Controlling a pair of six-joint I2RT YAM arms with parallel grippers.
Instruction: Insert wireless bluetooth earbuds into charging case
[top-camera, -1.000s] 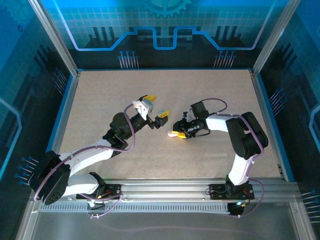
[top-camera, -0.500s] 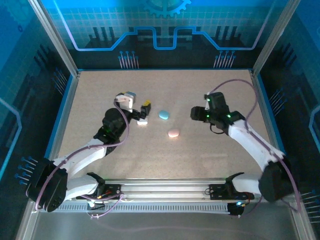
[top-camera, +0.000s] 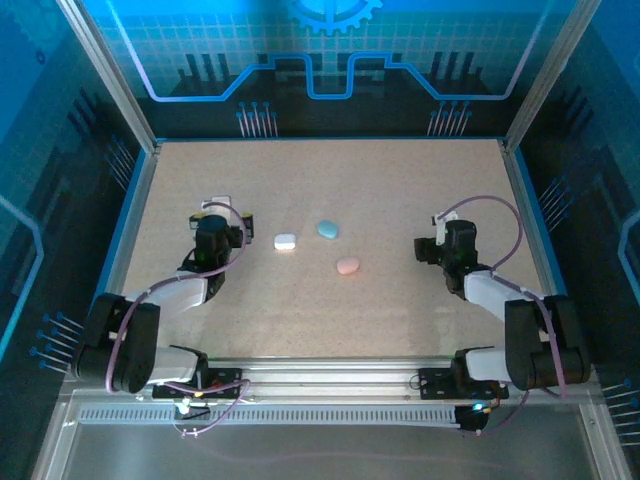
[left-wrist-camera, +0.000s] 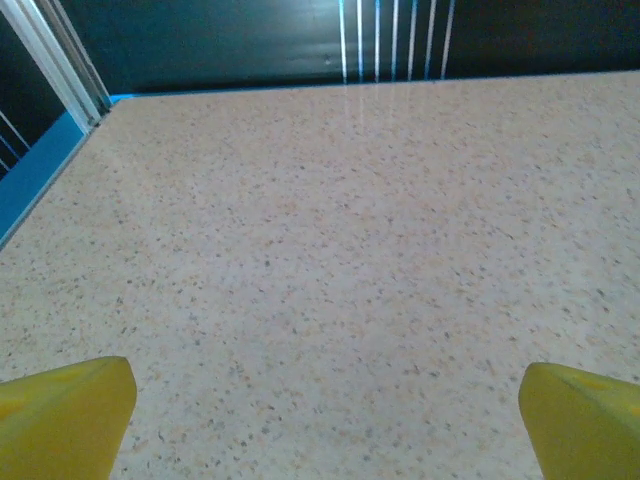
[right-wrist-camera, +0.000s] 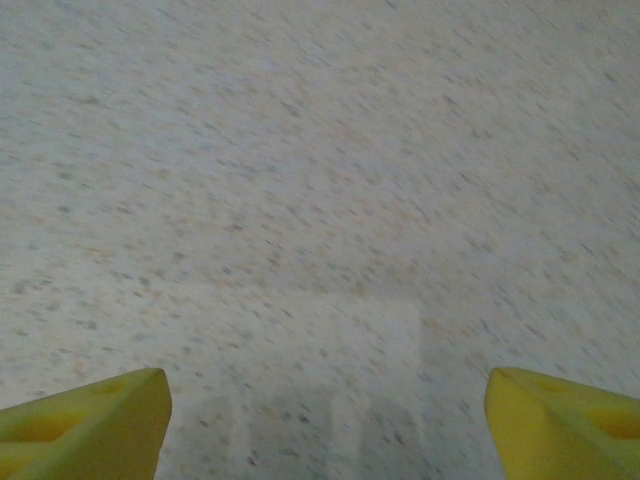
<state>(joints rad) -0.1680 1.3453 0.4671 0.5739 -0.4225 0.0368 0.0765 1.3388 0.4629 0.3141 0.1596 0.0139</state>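
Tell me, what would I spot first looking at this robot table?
Three glossy pebble-shaped cases lie mid-table: a white plastic case, a pale blue plastic case farther back, and a pink plastic case nearest the arms. Out at the sides, the left hand and right hand gape open and empty over the speckled beige tabletop.

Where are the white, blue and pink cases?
white case (top-camera: 286, 241), top external view, middle of its top.
blue case (top-camera: 328, 229), top external view, middle of its top.
pink case (top-camera: 347, 266), top external view, middle of its top.

Robot lab cell, aluminium frame (top-camera: 105, 75), blue panels (top-camera: 420, 40)
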